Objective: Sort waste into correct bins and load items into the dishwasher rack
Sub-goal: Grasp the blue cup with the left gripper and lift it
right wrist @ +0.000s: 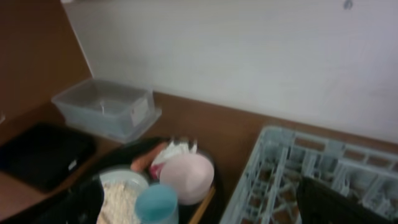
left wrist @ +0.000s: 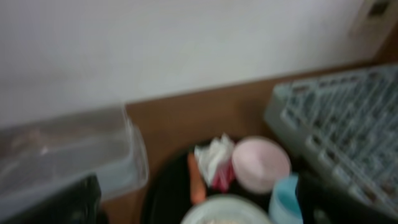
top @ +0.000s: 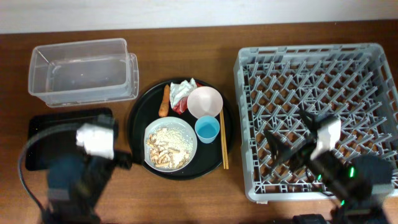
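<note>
Nothing looks sorted or loaded yet. The carrot, napkin and wrapper lie together at the far side of the round tray, in the middle of the desk. The scraps are heaped on the plate at the tray's near side. The bowl sits just right of the napkin. The cup is just near of the bowl, beside the plate, and the chopsticks lie along the tray's right edge.

To the left, the tub at the far side looks empty. The black bin near of it shows nothing in its visible part, though the left arm covers much of it. The rack on the right shows no dishes, and the right arm hides part of its near half.

The left end effector hangs near-left of the tray, fingers spread wide, holding nothing. The right end effector hovers over the rack, equally wide and empty. All four kinds of waste and all four items are yet to be moved.
</note>
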Robot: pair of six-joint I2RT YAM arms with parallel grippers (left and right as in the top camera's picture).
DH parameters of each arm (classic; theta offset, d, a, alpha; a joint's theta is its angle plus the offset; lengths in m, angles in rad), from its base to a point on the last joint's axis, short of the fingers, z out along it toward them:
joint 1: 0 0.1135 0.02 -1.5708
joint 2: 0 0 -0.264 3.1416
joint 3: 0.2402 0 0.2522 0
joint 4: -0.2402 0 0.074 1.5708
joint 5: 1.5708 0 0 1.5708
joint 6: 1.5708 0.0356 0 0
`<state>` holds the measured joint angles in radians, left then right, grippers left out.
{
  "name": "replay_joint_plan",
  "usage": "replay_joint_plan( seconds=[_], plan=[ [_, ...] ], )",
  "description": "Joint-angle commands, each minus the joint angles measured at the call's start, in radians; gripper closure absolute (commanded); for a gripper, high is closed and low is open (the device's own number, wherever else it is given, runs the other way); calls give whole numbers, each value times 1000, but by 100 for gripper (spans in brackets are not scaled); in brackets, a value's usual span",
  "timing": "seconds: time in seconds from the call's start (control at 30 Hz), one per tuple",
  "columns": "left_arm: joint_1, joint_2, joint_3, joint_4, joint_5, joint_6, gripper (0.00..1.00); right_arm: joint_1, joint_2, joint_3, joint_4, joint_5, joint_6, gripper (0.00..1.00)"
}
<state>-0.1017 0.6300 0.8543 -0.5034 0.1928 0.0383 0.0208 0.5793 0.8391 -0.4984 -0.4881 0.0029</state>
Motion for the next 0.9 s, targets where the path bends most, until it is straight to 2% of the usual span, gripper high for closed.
replay_joint_plan(
  seconds=[0.0,0.07,0.13,0.17,0.27,0.3,0.33,0.43,0.5,0.6,0.67,0.73,0.77,0.8,0.87],
  plan=[
    [6,299,302,-152,190,8,1,5,224,229,-158,-27,10,2],
    [6,417,372,-238,227,-3,1,5,334,297,-282,-89,10,2],
    [6,497,372,-250,354,-3,1,4,409,307,-361,-84,11,2],
    [6,567,372,-249,438,-3,1,4,468,307,-414,-37,69,2],
    [3,631,372,-242,455,-3,1,4,510,307,-457,145,174,2],
    [-9,654,372,-247,430,-3,16,4,512,307,-468,208,211,2],
    [-32,679,372,-270,384,-3,20,4,512,307,-475,254,248,2],
    [-194,801,372,-319,151,-3,23,5,513,307,-472,268,269,2],
    [-303,903,372,-265,27,-3,25,5,522,306,-483,267,268,2],
    [-390,1023,372,-200,-15,-12,36,5,536,306,-515,265,268,2],
    [-416,1080,372,-161,-115,-35,35,5,546,305,-521,264,268,2],
    [-420,1105,372,-115,-119,-39,38,5,557,305,-516,264,268,2],
    [-421,1112,372,-108,-119,-46,44,5,564,305,-517,264,268,2],
    [-421,1126,372,-109,-113,-47,53,5,573,305,-520,264,268,2],
    [-421,1147,372,-111,-111,-47,58,5,590,305,-525,264,268,2]
  ],
)
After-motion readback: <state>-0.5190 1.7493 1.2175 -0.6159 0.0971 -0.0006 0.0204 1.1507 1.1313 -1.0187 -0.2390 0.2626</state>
